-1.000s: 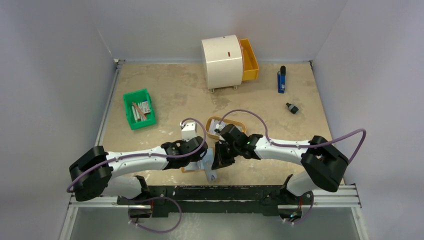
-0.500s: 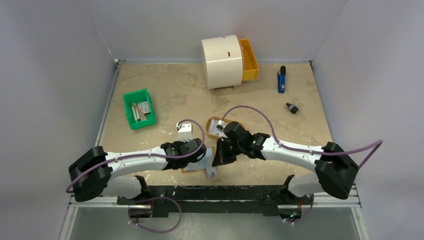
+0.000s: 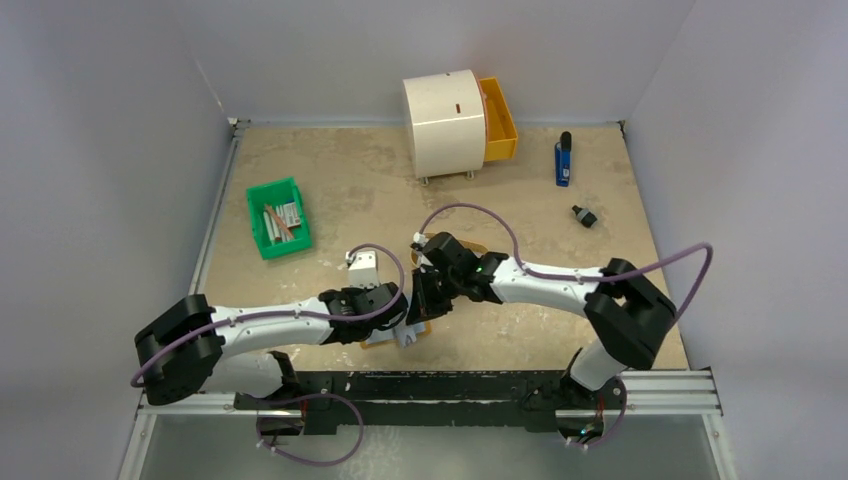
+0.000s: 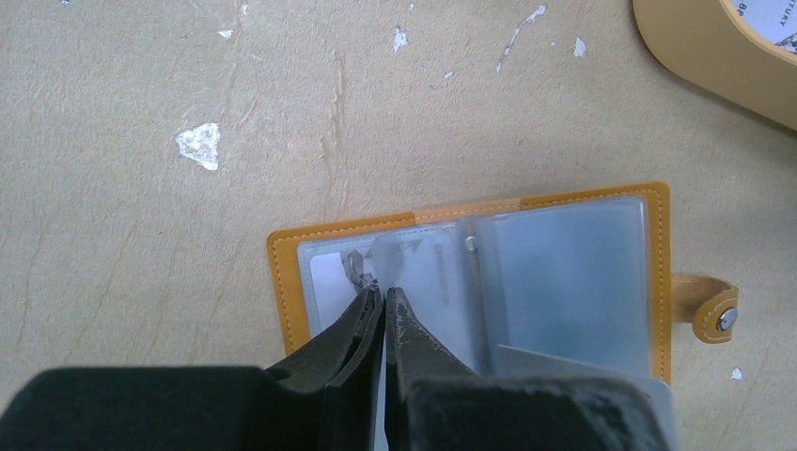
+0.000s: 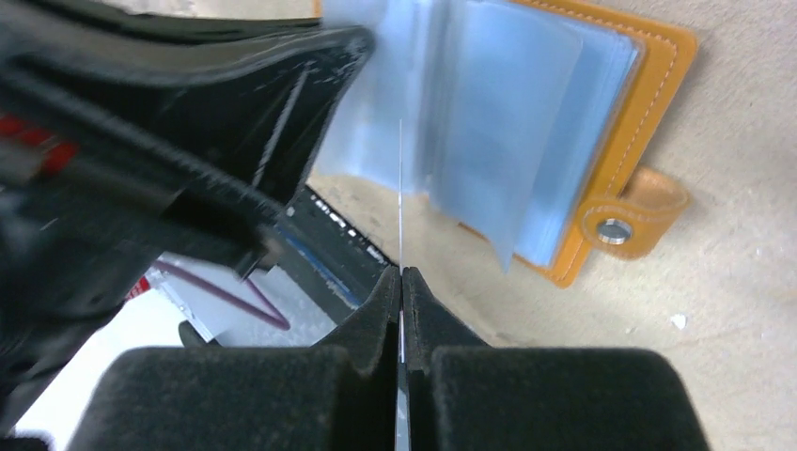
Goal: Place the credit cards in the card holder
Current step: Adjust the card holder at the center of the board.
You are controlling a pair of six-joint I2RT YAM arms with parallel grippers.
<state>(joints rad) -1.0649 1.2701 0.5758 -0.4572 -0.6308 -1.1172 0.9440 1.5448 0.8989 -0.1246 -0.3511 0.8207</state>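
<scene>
I am working over a beige, mottled tabletop point(image 3: 330, 180), chipped here and there with white flecks and closed in by pale grey walls point(image 3: 100, 150) on three sides. The card holder point(image 4: 282, 282) lies open and flat near the front edge of the table, its snap tab point(image 4: 719, 315) sticking out to one side.

My left gripper point(image 4: 383, 299) is pressed together and pinches the card holder by one of its clear sleeves point(image 4: 564, 272). My right gripper point(image 5: 401, 272) is clamped on a credit card point(image 5: 401, 188), seen edge-on as a thin line just beside the sleeves.

The oval tan tray point(image 4: 695, 56) sits just beyond the card holder. The white cabinet point(image 3: 445, 122) with its orange drawer point(image 3: 498, 118) stands well beyond it at the back wall. The green bin point(image 3: 279, 217) is off to the holder's left and farther back.
</scene>
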